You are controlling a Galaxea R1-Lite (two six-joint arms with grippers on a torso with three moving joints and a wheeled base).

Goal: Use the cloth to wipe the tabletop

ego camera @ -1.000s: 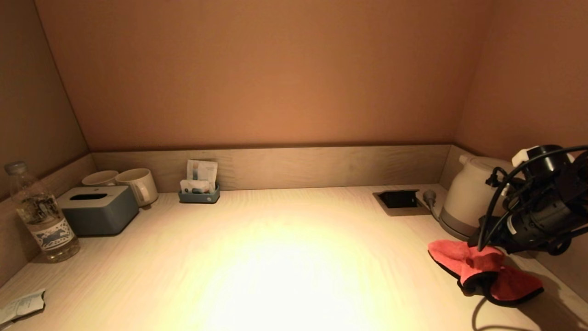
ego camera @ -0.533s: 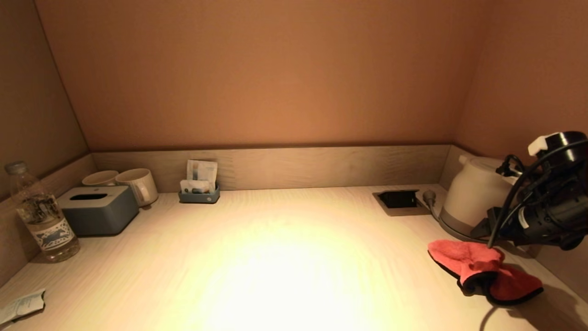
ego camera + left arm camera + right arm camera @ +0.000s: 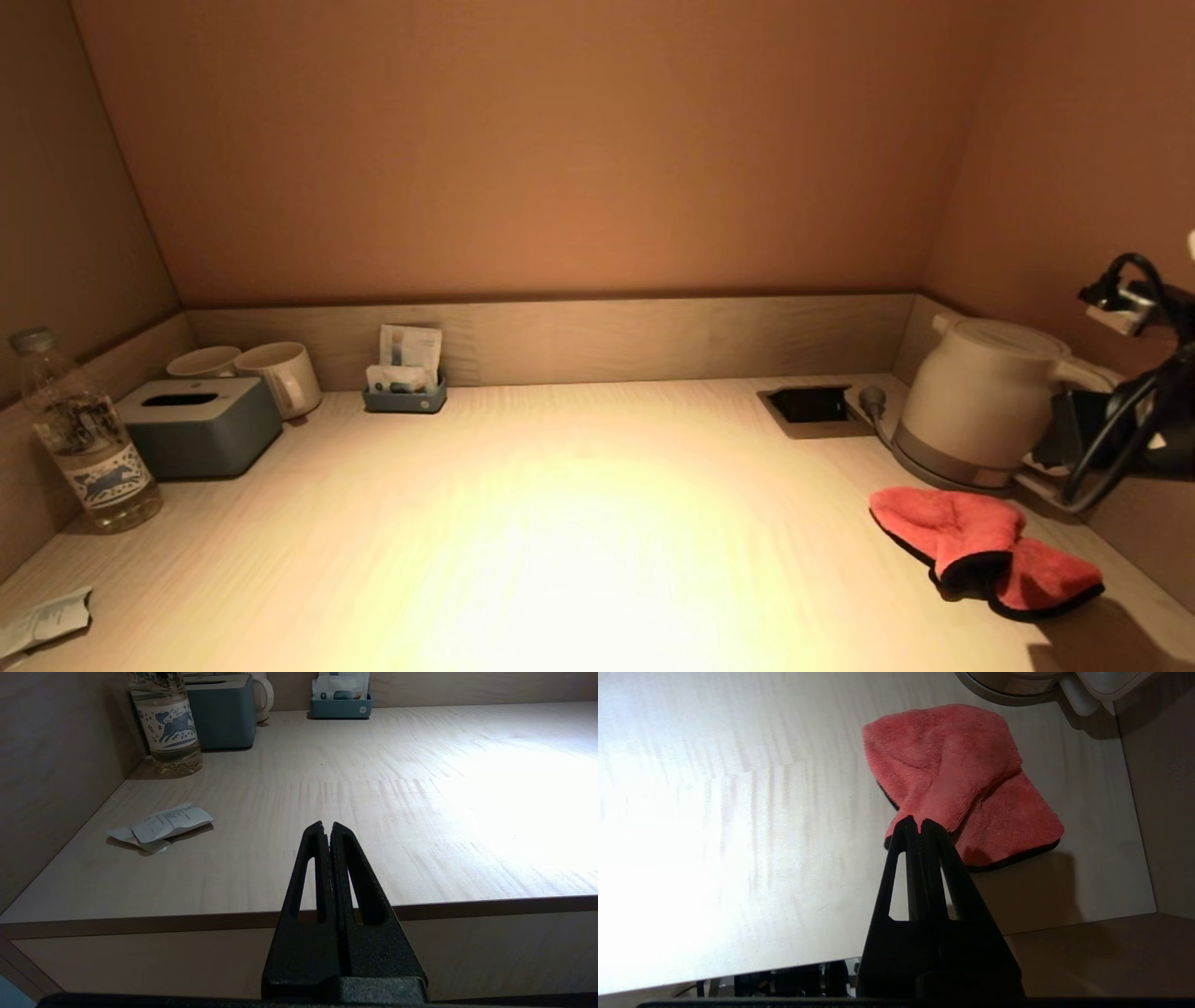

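One kettle (image 3: pixel 980 397) stands just behind the crumpled cloth (image 3: pixel 980 546) on the tabletop (image 3: pixel 560 523).

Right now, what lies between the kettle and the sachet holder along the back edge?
In the head view, only the recessed socket box by the kettle; the tabletop toward the sachet holder is bare.

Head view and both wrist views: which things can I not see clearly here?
- Right gripper: cut off by the head view's right edge; only part of it shows.
- Second mug: half hidden behind the tissue box, head view.
- Paper slip: print too small to read, left wrist view.
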